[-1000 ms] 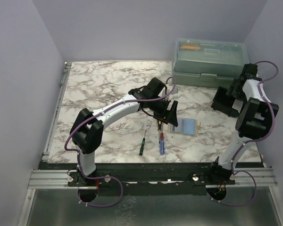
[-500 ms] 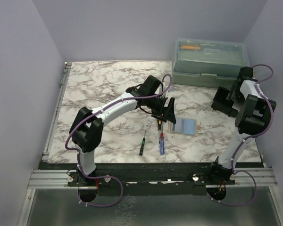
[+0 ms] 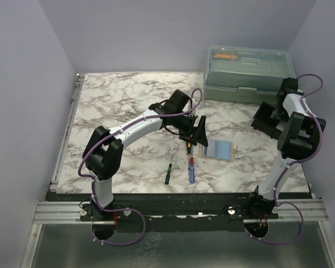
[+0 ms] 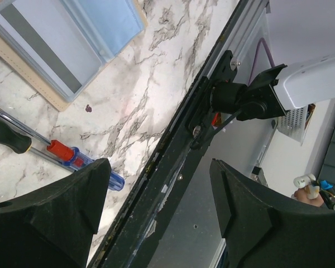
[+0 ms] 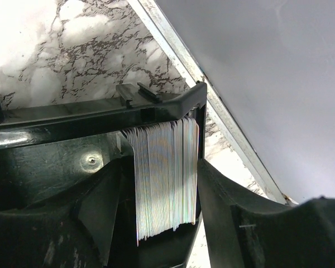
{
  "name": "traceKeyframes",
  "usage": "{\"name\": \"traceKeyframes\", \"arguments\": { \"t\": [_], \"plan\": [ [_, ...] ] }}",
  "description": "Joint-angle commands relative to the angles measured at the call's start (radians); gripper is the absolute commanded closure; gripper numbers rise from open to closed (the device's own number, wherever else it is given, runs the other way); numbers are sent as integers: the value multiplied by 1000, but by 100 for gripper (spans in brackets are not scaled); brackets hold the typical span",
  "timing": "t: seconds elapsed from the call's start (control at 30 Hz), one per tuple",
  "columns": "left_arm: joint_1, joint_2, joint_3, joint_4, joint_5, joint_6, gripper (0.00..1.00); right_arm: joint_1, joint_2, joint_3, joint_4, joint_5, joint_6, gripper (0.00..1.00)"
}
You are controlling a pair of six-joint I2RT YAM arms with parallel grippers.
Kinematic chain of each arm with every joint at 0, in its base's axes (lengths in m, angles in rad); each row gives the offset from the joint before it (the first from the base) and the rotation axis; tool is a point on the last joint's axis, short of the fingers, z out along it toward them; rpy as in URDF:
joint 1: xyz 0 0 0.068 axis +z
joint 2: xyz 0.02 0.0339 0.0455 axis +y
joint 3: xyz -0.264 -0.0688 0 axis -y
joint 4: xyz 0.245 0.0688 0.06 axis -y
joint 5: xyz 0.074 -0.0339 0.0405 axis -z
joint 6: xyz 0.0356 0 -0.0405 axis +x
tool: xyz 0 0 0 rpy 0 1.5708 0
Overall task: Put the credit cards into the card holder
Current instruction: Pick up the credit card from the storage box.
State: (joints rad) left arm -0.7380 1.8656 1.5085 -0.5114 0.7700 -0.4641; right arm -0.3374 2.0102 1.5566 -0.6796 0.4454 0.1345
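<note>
Left gripper (image 3: pixel 195 136) has its jaws wide apart with nothing between them and hovers well above the marble table (image 3: pixel 117 106), just left of the card holder (image 4: pixel 28 71). The card holder lies opened flat with its tan edge showing. Two credit cards (image 4: pixel 50 39) sit on it side by side, one grey with a dark stripe and one blue; cannot tell if they are slotted in. Right gripper (image 5: pixel 159 167) is at the table's right side, a finger (image 5: pixel 218 212) on each side of a stack of cards (image 5: pixel 164 184) standing on edge in a black tray (image 5: pixel 156 109). The fingers are right at the stack's faces; cannot tell if they are clamped on it. Three screwdrivers (image 3: pixel 191 170) lie near the front edge, left of the holder. A translucent green toolbox (image 3: pixel 248 72) sits at back right.
</note>
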Motion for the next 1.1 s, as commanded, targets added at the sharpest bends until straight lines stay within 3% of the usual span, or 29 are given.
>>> {"name": "traceKeyframes", "arguments": {
  "t": [0.0,0.33,1.07],
  "plan": [
    [3,-1,-8,20,29,-3,21,-5,-24,28,-24,65,0,45],
    [3,-5,-10,26,41,-8,21,-5,-27,44,-32,66,-5,66],
    [2,-3,-14,34,51,-13,21,-3,-34,70,-51,40,25,91]
  ]
}}
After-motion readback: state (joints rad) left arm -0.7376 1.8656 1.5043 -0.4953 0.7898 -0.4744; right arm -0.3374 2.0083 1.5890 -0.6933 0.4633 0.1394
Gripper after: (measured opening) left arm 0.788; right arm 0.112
